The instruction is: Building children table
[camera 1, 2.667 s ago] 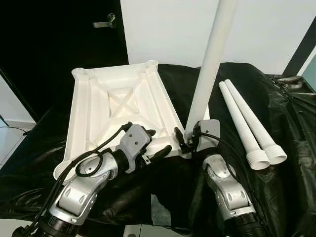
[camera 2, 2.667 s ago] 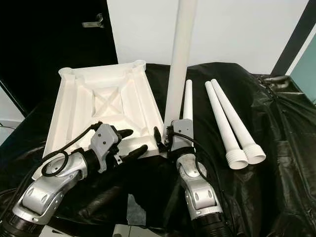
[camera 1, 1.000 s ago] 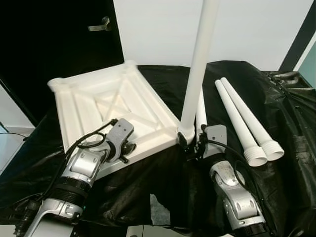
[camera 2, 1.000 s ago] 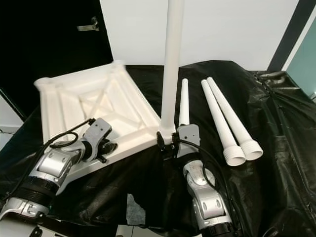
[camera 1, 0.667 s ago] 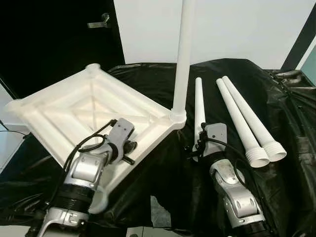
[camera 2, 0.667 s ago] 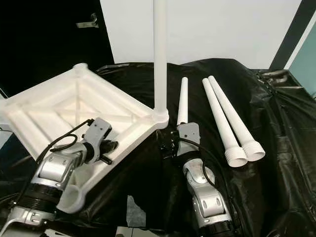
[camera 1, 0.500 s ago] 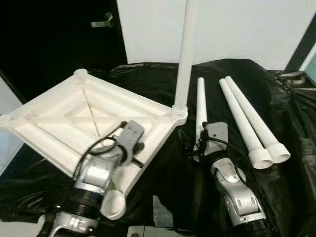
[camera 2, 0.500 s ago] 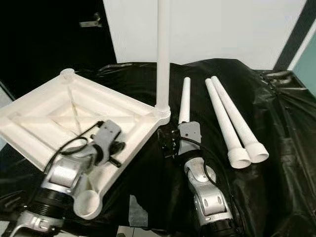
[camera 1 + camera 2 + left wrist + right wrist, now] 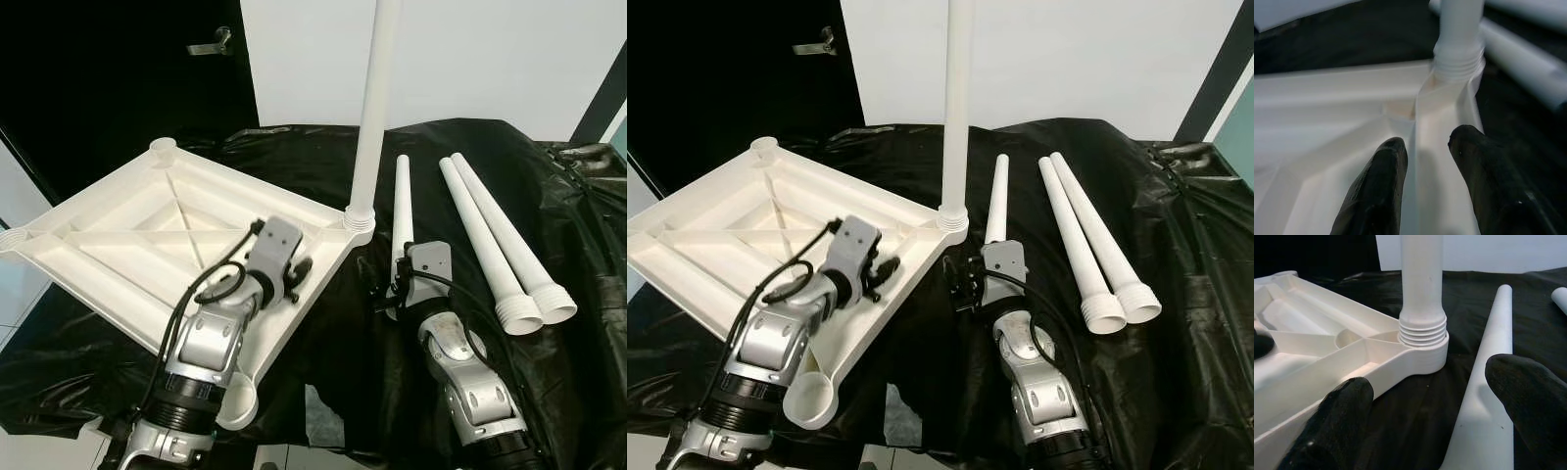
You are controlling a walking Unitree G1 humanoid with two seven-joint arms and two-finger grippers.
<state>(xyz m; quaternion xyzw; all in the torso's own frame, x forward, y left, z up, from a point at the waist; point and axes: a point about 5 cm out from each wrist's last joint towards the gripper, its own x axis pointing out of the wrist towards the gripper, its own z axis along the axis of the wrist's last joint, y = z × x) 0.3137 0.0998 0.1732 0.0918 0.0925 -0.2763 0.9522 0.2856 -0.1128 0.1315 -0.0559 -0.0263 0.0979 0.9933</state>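
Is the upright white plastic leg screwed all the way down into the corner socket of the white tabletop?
No, several threads of the upright white plastic leg show above the corner socket of the white tabletop.

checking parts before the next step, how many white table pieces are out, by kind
tabletop: 1
leg standing in the corner socket: 1
loose legs on the black cover: 3
total: 5

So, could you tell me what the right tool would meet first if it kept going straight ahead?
Probably the tabletop's corner socket with the upright leg; the right tool points at it, with the loose leg just beside.
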